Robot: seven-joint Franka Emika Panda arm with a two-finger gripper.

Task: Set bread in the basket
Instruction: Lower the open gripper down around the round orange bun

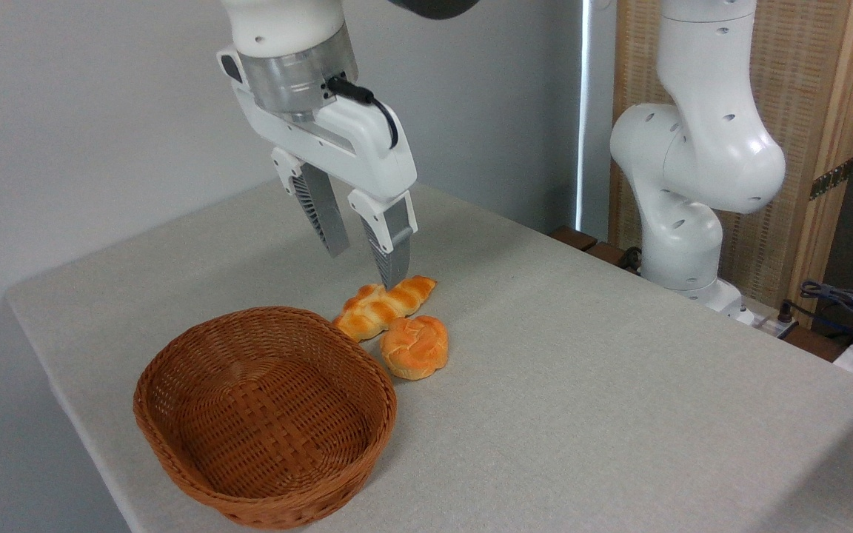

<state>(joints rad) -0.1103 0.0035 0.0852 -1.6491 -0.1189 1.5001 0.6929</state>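
The tool (367, 266) hangs with fingers spread and empty over the far end of the loaf (384, 305). The bun (415, 346) lies nearer and slightly right of it, touching the loaf, just right of the empty basket (263, 414). The grey counter (604, 400) is flat, with room right of the bun.

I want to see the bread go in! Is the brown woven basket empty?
Empty. The reddish-brown oval wicker basket shows only bare weave inside; the small round golden bun sits outside on the table.
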